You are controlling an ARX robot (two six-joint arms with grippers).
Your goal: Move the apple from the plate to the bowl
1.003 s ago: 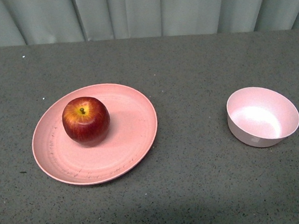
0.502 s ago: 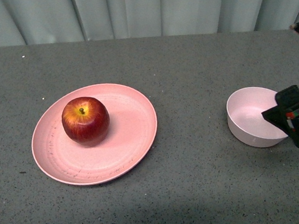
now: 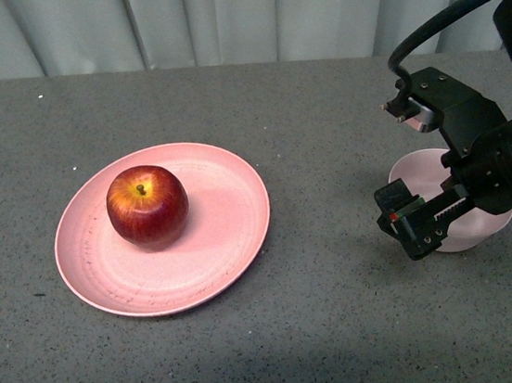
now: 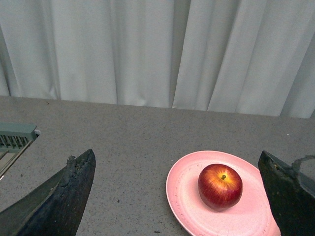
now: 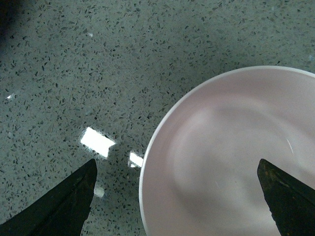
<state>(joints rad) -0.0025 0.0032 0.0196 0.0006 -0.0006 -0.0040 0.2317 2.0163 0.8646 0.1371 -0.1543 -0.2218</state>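
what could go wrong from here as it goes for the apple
1. The right arm's jaws hang open over the bowl; a dip could knock it.
2. The apple is round and glossy on a flat plate; it may roll or slip when pinched.

Front high over table [image 3: 329, 332], left wrist low facing curtain [image 4: 147, 49], sharing plate [image 4: 184, 196], right wrist close over bowl [image 5: 206, 147]

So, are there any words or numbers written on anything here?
No, there is nothing to read in any view.
The apple, the plate, the bowl and the table are all plain.
The right tool has a small red spot on it, but no letters show.
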